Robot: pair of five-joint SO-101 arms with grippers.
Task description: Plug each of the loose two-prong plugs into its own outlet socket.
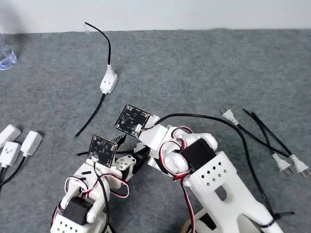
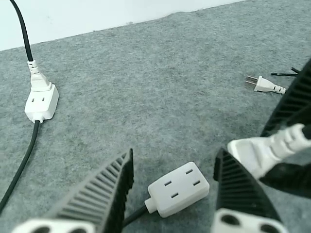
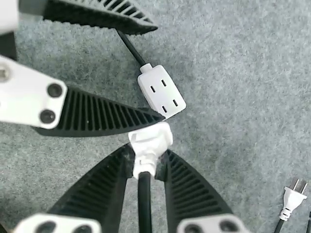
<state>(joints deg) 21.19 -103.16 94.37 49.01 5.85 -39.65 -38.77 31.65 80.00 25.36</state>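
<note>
Lying at the carpet's (image 1: 194,63) left edge are spare white sockets (image 1: 30,143). Near its middle, the left gripper's (image 2: 175,158) fingers stand apart around an outlet socket (image 2: 177,189). The right gripper (image 3: 148,155) is clamped on a 2-prong plug (image 3: 150,141) just beside it. 3 loose plugs (image 1: 228,115) lie toward the right edge.

Grey felt-like covering (image 1: 204,68) spread across the whole table, running up to a plain white wall (image 1: 194,14) along the far edge. Tucked in the far corner beside that wall, part of a clear, blue-tinted plastic object (image 1: 6,58), cut off at the frame's edge.
</note>
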